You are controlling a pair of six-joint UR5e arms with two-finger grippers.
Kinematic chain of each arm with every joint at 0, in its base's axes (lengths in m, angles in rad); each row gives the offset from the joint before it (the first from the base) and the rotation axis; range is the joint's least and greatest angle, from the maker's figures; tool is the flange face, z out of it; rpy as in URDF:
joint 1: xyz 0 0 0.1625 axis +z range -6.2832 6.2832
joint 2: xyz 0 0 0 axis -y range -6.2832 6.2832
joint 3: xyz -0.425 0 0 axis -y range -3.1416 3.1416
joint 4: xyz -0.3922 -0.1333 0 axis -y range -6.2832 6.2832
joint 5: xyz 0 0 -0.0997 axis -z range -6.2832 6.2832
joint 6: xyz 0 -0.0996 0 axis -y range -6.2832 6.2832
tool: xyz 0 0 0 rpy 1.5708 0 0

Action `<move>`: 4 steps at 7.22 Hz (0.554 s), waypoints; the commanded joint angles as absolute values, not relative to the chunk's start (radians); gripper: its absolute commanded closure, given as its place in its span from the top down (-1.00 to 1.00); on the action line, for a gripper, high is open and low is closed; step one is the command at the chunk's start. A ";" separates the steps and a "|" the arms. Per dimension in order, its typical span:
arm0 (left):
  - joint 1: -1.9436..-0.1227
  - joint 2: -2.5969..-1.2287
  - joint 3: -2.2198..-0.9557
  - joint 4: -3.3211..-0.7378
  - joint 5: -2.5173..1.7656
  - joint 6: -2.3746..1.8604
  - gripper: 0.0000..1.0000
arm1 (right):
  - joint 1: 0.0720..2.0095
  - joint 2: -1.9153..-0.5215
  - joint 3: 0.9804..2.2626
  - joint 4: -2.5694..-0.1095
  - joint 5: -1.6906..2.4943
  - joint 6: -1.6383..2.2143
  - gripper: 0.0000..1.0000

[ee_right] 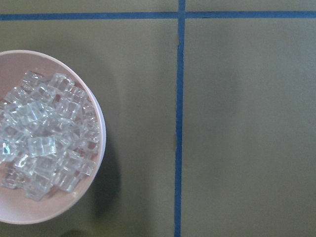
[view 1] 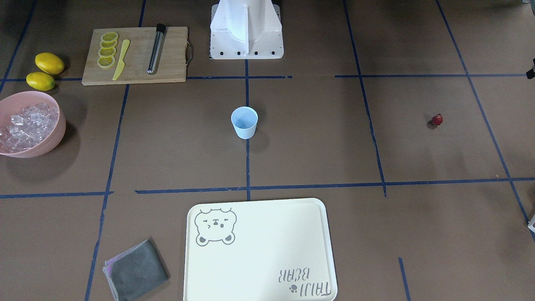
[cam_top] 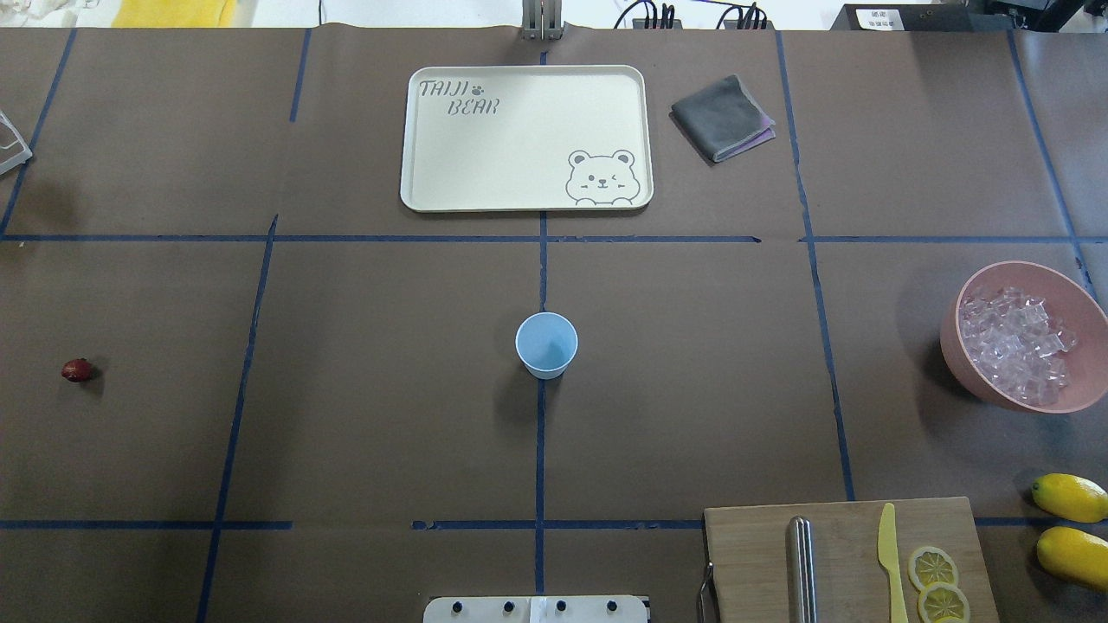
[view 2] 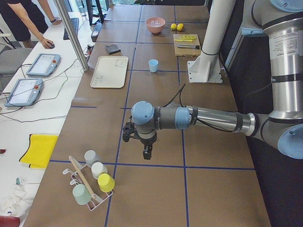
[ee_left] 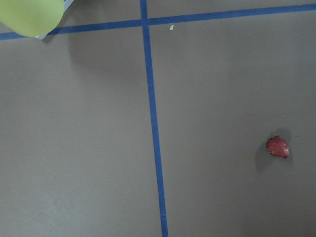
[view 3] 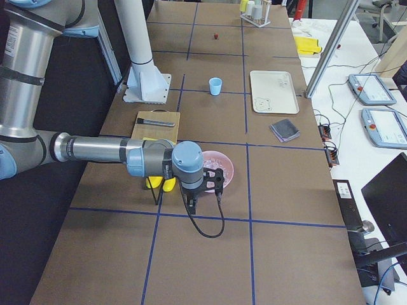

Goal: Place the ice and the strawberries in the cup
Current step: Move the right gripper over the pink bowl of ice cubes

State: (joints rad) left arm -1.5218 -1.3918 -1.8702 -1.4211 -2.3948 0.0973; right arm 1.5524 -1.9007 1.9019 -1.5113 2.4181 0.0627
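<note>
The pale blue cup (cam_top: 546, 344) stands upright and empty at the table's middle. Clear ice (cam_top: 1013, 342) fills a pink bowl (cam_top: 961, 363) at the right; the right wrist view shows the ice (ee_right: 44, 153) at its left edge. One small red strawberry (cam_top: 77, 370) lies alone at the far left, low and right in the left wrist view (ee_left: 278, 147). My left gripper (view 2: 147, 152) hangs above the table's left end. My right gripper (view 3: 193, 202) hangs beside the bowl. Both show only in the side views, so I cannot tell open from shut.
A cream bear tray (cam_top: 433, 195) and a folded grey cloth (cam_top: 721, 117) lie at the far side. A cutting board (cam_top: 753, 562) holds lemon slices, a yellow knife and a metal tube, with two lemons (cam_top: 1070, 496) beside it. A rack of cups (view 2: 92, 182) stands at the left end.
</note>
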 commanded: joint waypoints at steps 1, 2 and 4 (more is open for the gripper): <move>-1.522 -1.391 -1.870 -1.424 -2.398 0.094 1.00 | 1.385 -1.899 1.937 -1.322 2.430 0.486 0.97; -1.522 -1.391 -1.871 -1.424 -2.399 0.094 1.00 | 1.280 -1.898 1.947 -1.210 2.399 0.757 0.93; -1.522 -1.391 -1.870 -1.424 -2.399 0.092 1.00 | 1.078 -1.888 2.049 -1.203 2.198 1.147 0.74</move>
